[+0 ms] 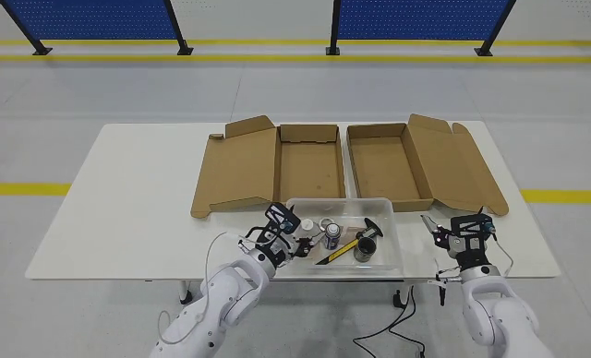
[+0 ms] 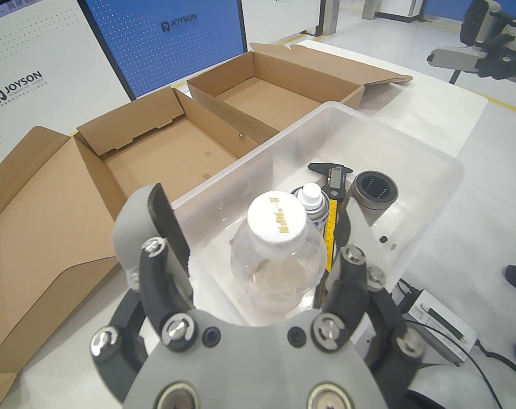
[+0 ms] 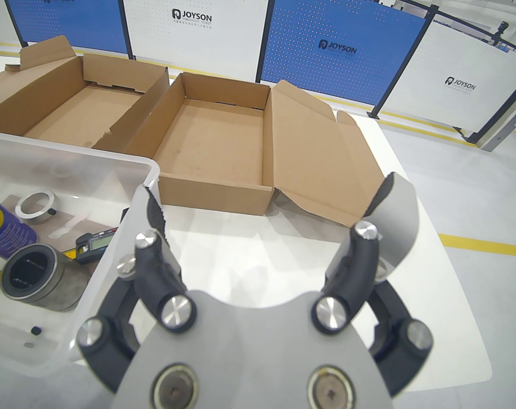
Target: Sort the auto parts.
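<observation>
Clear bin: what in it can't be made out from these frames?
Bottle: base hidden behind the left gripper plate, left wrist view.
Caliper: beam runs behind the bottle and a finger, same view.
Spray can: cut off by the frame edge, right wrist view.
Dark speck in the clear bin: too small to identify, right wrist view.

My left gripper (image 2: 251,208) hides the base of the clear bottle (image 2: 279,274), which covers part of the spray can (image 2: 312,202) and caliper (image 2: 338,178), and the dark speck (image 3: 35,330) near the metal cylinder (image 3: 36,274) is too small for me to name.
</observation>
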Action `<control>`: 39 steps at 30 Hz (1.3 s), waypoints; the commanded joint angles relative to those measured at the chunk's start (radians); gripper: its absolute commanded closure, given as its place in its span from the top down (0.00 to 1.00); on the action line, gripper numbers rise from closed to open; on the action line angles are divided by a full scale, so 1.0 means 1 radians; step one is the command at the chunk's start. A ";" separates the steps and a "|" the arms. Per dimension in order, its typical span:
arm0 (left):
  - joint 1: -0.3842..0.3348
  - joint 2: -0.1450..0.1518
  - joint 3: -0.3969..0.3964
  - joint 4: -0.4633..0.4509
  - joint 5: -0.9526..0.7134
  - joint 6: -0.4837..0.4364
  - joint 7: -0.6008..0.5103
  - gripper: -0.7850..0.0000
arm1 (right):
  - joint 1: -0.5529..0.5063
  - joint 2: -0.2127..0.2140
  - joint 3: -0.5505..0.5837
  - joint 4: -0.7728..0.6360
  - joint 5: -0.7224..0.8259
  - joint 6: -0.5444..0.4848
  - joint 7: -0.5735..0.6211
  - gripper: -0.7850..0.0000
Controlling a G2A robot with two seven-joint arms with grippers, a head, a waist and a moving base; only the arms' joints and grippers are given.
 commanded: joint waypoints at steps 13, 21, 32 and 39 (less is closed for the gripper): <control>-0.009 -0.008 0.005 0.030 0.033 0.019 0.040 0.08 | 0.000 0.000 0.000 0.000 0.000 0.000 0.000 1.00; -0.010 -0.010 -0.007 0.024 0.039 0.025 0.070 0.00 | 0.000 0.000 0.000 0.000 0.000 0.000 0.000 1.00; -0.023 -0.012 -0.033 -0.037 0.023 0.010 0.059 0.00 | 0.000 0.000 0.000 0.000 0.000 0.000 0.000 1.00; -0.028 -0.009 -0.082 -0.179 -0.052 -0.025 -0.021 0.00 | 0.000 0.000 0.000 0.000 0.000 0.000 0.000 1.00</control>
